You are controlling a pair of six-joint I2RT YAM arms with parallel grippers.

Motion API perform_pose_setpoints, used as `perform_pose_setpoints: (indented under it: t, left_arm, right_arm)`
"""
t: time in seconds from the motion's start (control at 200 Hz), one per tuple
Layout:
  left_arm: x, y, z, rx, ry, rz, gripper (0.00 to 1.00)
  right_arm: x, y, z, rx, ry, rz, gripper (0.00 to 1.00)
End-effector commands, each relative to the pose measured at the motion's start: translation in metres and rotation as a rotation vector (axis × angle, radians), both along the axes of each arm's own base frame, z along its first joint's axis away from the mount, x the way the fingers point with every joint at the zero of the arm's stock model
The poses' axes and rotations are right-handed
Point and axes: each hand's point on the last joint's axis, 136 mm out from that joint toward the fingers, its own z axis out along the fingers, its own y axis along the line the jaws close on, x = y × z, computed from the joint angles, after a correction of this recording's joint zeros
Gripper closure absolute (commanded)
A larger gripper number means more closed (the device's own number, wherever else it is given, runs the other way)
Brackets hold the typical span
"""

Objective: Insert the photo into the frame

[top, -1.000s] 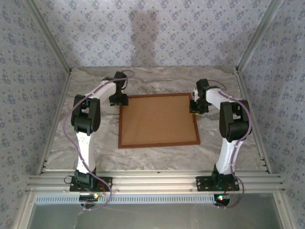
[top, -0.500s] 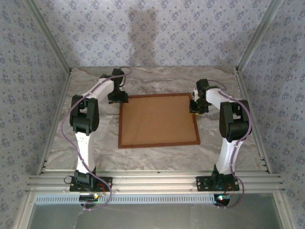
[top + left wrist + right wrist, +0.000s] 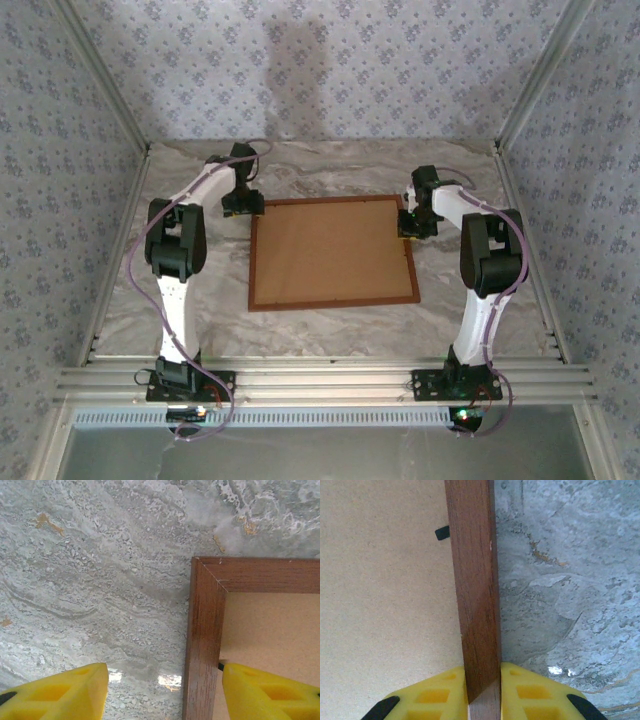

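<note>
At the far-left corner of the frame (image 3: 202, 630), the left jaws have spread and backed off, released. The right jaws clench its right rail. It lies back-up mid-tabletop (image 3: 200, 300), backing (image 3: 330, 250) seated, so the task looks nearly done.

The table (image 3: 330, 175) has a grey-white marbled top, kinda glossy in a few spots. Lying flat on it, a bit right of centre and about midway between the far and near sides, is a dark reddish-brown wooden frame (image 3: 330, 302), back side up, with a plain tan backing board (image 3: 335, 250) filling it.
</note>
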Motion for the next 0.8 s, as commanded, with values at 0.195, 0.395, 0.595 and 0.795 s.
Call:
perform_pose_setpoints:
  t: [0.195, 0.395, 0.595, 0.795]
  left_arm:
    - [-0.010, 0.003, -0.020, 0.017, 0.053, -0.015, 0.38]
    - [-0.016, 0.000, -0.046, 0.008, 0.119, -0.012, 0.38]
    - [-0.037, -0.002, -0.058, 0.004, 0.156, 0.004, 0.39]
    - [-0.054, 0.000, -0.073, -0.004, 0.178, 0.031, 0.39]
  right_arm:
    - [0.000, 0.004, -0.001, -0.007, 0.014, 0.018, 0.79]
    - [-0.001, 0.004, 0.000, -0.009, 0.014, 0.019, 0.79]
    - [0.000, 0.004, 0.001, -0.004, 0.013, 0.019, 0.79]
    - [0.001, 0.004, 0.001, -0.006, 0.012, 0.019, 0.79]
